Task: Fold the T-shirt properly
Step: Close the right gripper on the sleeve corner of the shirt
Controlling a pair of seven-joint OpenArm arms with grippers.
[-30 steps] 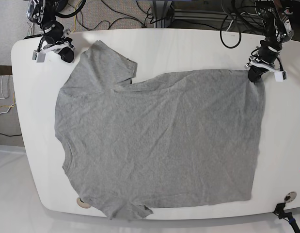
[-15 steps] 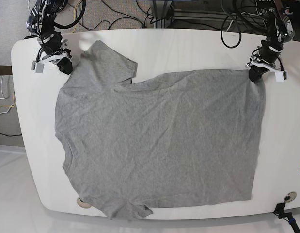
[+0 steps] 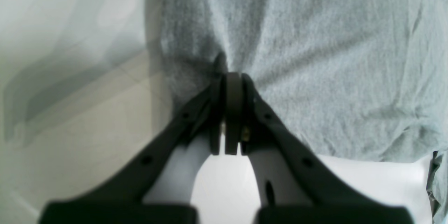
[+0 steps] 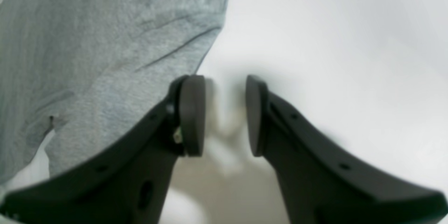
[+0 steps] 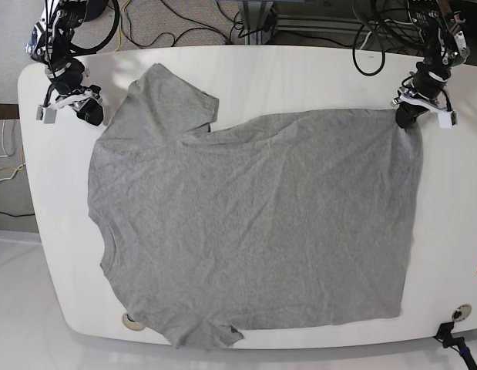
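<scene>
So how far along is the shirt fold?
Done: the T-shirt lies spread flat on the table, no fold made. In hand: the left tool pinches the hem corner; the right tool is open beside the sleeve, gripping nothing. Left: every fold.

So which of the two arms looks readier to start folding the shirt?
Probably the left gripper: it is shut on the T-shirt at a hem corner. The right gripper stands open over bare table beside the sleeve.
</scene>
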